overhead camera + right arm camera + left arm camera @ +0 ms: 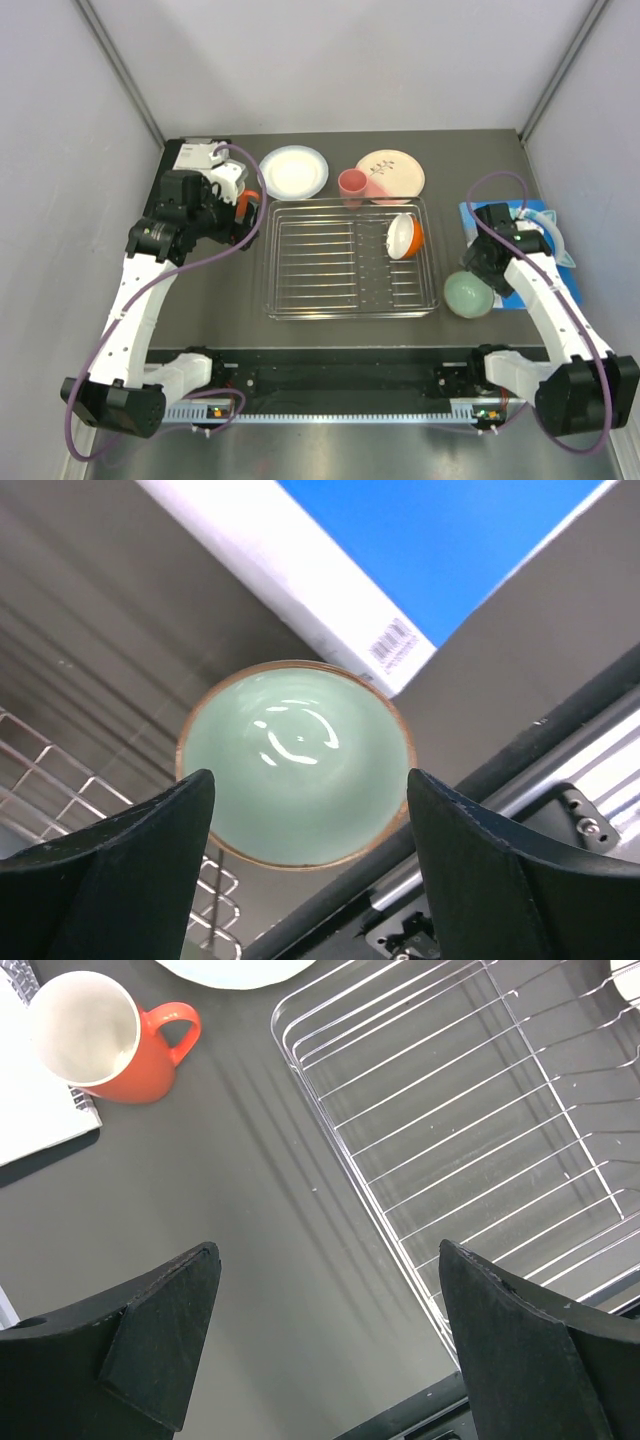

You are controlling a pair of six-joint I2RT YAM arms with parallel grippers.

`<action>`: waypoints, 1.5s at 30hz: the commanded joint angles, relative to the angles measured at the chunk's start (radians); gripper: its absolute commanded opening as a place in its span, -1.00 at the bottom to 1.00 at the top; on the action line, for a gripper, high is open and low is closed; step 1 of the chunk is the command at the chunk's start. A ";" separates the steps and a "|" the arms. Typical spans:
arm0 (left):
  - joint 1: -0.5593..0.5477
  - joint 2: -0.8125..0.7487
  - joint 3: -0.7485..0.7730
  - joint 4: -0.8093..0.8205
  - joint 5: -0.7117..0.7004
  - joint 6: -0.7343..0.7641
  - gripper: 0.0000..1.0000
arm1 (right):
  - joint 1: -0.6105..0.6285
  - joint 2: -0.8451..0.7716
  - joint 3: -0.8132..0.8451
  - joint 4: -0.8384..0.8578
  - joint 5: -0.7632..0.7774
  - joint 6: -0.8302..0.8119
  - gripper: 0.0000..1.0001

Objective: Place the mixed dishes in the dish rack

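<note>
Here, my right pincer (308, 780) stands apart, open above the mint-green bowl (296, 763), which sits on the table (230, 310) just off the dish rack's (272, 262) near right corner. My left pincer (328, 1250) gapes empty, left of the rack. The orange-and-white bowl (404, 236) leans inside the rack. The cream-and-orange mug (105, 1040), pink cup (352, 185), blue-rimmed plate (294, 171) and beige plate (391, 175) lie outside it, farther off.
</note>
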State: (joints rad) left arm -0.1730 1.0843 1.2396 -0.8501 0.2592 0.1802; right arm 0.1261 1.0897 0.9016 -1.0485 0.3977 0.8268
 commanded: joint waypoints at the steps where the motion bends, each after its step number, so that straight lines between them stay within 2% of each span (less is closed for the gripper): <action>1: 0.004 -0.014 0.038 0.008 -0.015 0.019 0.89 | -0.049 -0.017 0.001 -0.116 -0.005 -0.037 0.55; 8: 0.004 -0.029 0.057 -0.020 -0.011 0.034 0.89 | -0.071 0.036 -0.053 -0.101 -0.066 -0.017 0.54; 24: 0.007 -0.032 0.096 -0.046 -0.008 0.050 0.90 | -0.071 0.065 -0.211 0.134 -0.063 0.083 0.34; 30: 0.007 -0.037 0.098 -0.053 -0.011 0.054 0.90 | -0.072 0.087 -0.240 0.225 -0.057 0.112 0.04; 34: 0.007 -0.040 0.100 -0.060 -0.017 0.067 0.90 | -0.072 0.099 -0.234 0.258 -0.030 0.113 -0.28; 37: 0.007 -0.034 0.115 -0.069 -0.014 0.068 0.90 | -0.071 0.052 -0.256 0.265 -0.014 0.110 -0.51; 42: 0.007 -0.024 0.130 -0.072 -0.011 0.065 0.90 | -0.071 -0.031 -0.302 0.271 0.001 0.101 -0.75; 44: 0.007 -0.017 0.139 -0.078 -0.005 0.062 0.89 | -0.071 -0.054 -0.306 0.278 0.001 0.095 -1.00; 45: 0.007 -0.015 0.146 -0.078 -0.005 0.061 0.89 | -0.071 -0.065 -0.305 0.277 0.001 0.095 -1.00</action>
State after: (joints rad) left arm -0.1711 1.0653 1.3342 -0.9287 0.2451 0.2363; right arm 0.0635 1.0504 0.6220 -0.7891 0.3363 0.9279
